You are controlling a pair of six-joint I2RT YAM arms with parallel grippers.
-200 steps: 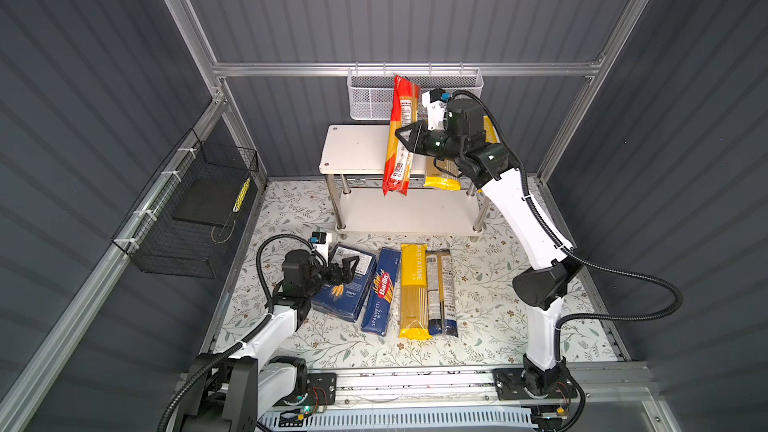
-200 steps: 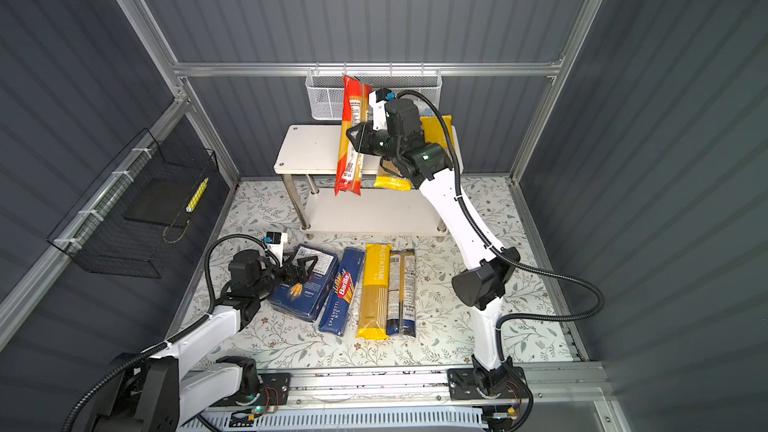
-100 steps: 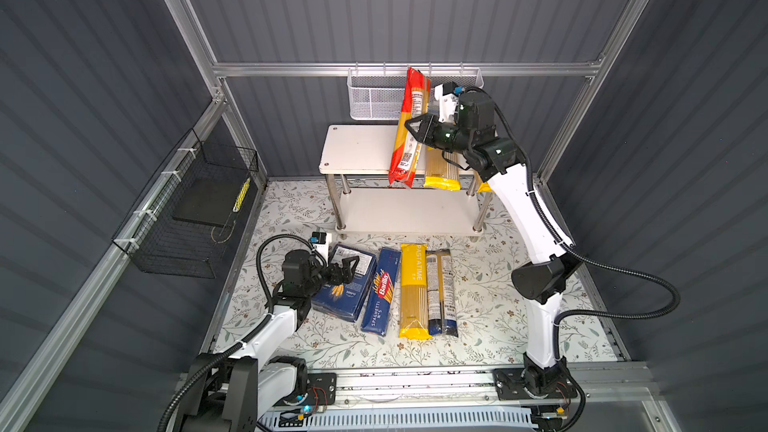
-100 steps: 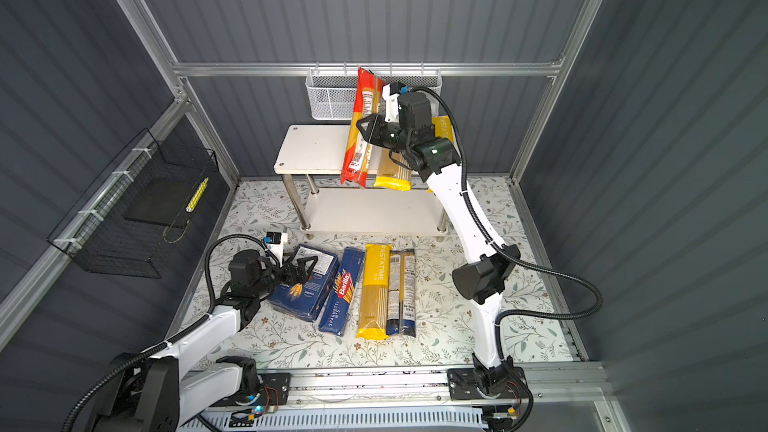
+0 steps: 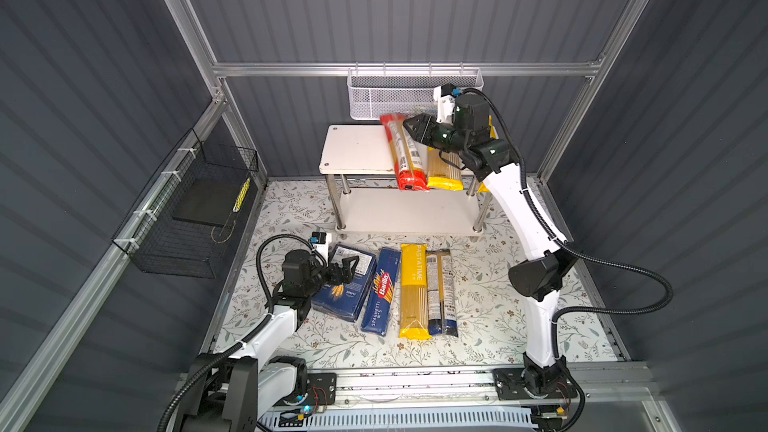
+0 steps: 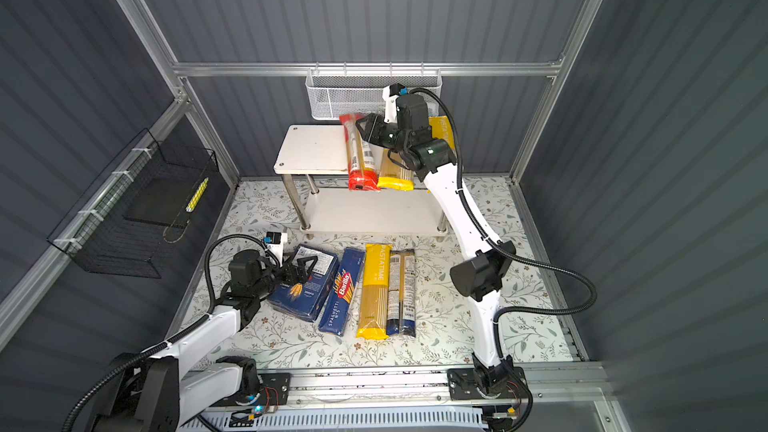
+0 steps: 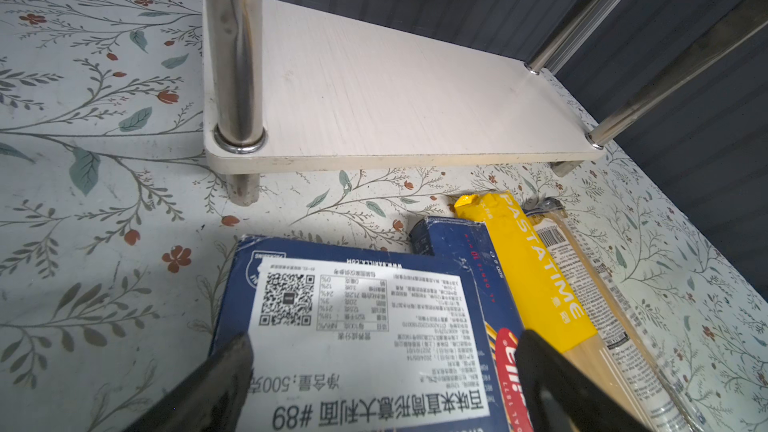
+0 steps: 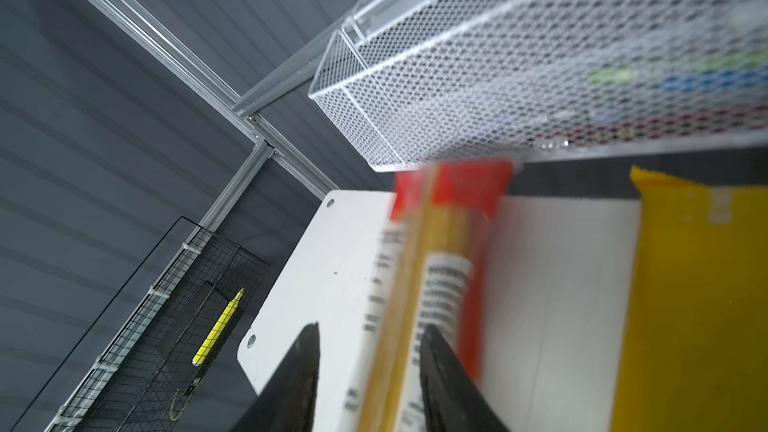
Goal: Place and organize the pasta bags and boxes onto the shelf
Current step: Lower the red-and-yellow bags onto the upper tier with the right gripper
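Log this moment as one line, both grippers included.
right gripper: open, straddling red-ended clear spaghetti packet on white two-tier shelf top | left gripper: open over wide dark blue cardboard box

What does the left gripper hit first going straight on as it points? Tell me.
Most likely the wide Barilla box: the open left gripper appears to angle down over its white label. Depth is unclear; if it clears that face, the slim SPAGHETTI box comes next.

Even, bright light from above, soft shadows; top views bowed at edges; right wrist view blurs red-ended bag (image 8: 440,284) and mesh basket (image 8: 498,76).
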